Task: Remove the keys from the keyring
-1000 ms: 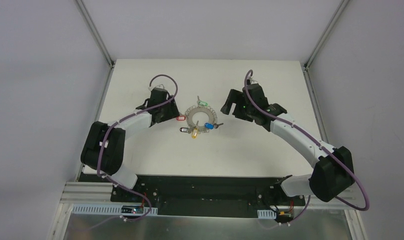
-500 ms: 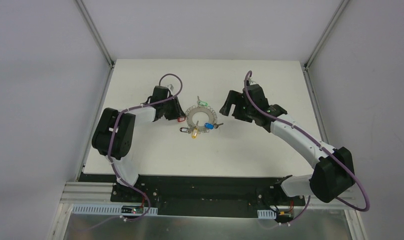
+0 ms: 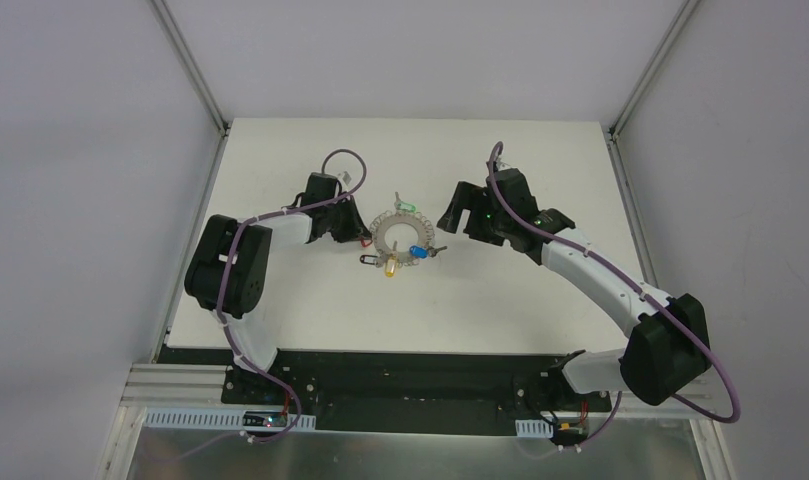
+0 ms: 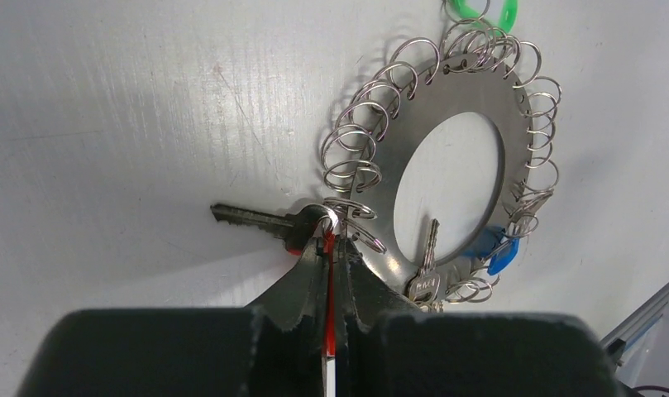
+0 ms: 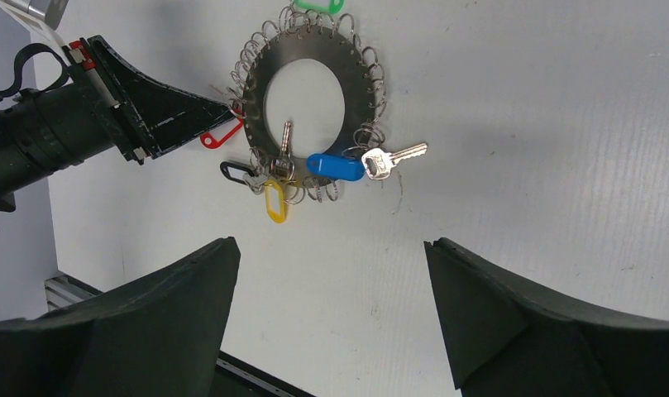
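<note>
left tool [image 4: 329,252]: my dark ridged tips pinch tight on the thin red tag [image 4: 328,331] of one key
right tool [image 5: 331,248]: mine, spread wide, holding nothing
keyring [image 4: 471,107]: flat silvery disc, round hole, wire loops along its rim, lying between my tools
keys [image 4: 248,217]: silver, toothed, hung on the loops, glossy plastic tags
surface [image 4: 107,124]: white, faintly ribbed

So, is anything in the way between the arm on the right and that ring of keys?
Nothing visible. Only bare table lies between the open right end effector and the keyring. The left end effector grips the red tag on the ring's other side, out of that path.
</note>
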Available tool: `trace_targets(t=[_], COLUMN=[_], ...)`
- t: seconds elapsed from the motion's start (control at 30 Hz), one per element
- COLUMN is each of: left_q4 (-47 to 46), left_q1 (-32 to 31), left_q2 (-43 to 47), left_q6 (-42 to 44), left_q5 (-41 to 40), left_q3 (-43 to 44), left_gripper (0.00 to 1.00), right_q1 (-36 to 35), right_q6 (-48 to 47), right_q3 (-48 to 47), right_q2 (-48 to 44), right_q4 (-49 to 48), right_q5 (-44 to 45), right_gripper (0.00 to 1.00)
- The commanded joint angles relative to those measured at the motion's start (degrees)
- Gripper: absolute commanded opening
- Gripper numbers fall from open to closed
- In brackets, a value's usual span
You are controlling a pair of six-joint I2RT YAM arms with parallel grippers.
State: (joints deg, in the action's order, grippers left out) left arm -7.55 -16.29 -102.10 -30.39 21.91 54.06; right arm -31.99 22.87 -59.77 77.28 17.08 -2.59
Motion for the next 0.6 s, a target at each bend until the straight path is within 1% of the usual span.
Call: trace_targets(t=[0.0,0.07,0.2,0.37,0.47,0.57], left_q4=[2.9,4.1,7.2,15.6,21.3,27.0], left_q1=[0.0,-0.1,-1.7,-5.4,-6.4,-7.4], left_q2=[2.0,4.3,8.9,12.2,13.9,15.5], left_q6=[2.4,2.6,1.7,2.0,2.8,4.1], left_q5=[-1.9,-2.5,-0.8,0.6,2.6,5.2], left_q3=[0.6,0.5,1.5,5.0,8.1,11.8], left_gripper=[0.00,0.00,0.00,0.00,0.00,0.00], right_q1=[-0.3,-0.3,-0.3,-0.3,-0.2,-0.2], right_q6=[-0.5,-1.3,-3.2,-5.3,-6.4,-7.7], right_q3=[0.1,0.6,2.4,5.9,8.4,11.8], right_q2=[-1.6,-2.0,-3.8,-7.9,-10.9,-13.4], right_q4=[-1.2,-1.5,-3.2,-6.0,-8.5,-12.4], right_q5=[-1.5,-2.6,-4.8,-5.4,-5.7,-8.6], right_gripper=[0.93,0.92,0.92,0.92,0.93,0.86])
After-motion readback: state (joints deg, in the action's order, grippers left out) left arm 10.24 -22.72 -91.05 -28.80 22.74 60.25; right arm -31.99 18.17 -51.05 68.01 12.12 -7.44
